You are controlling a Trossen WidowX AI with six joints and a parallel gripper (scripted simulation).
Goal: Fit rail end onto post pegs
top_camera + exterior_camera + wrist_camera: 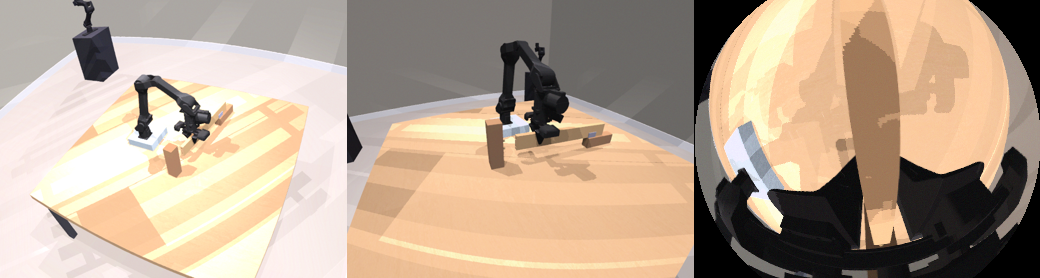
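The long wooden rail (pixel 187 146) (pixel 523 141) (pixel 871 100) is held between the fingers of my gripper (pixel 190 137) (pixel 536 134) (pixel 872 156), which is shut on it nearer its post end. That end is raised off the table, and the rail looks roughly level. Its far end is at the pale bracket (pixel 220 114) (pixel 592 134) on the low footboard block (pixel 228 114) (pixel 602 141). The upright post (pixel 172 162) (pixel 495 146) stands apart from the rail's end. Two short pegs (pixel 503 141) stick out toward it, with a gap between. Small holes show in the rail's end face. Exact alignment is unclear.
The pale blue base block (pixel 141 143) (pixel 516 131) (pixel 749 150) under my arm lies beside the rail, behind the post. Another arm stands on a dark pedestal (pixel 96 58) beyond the table. Bright stripes and shadows cross the tabletop (pixel 202 216) (pixel 520 216).
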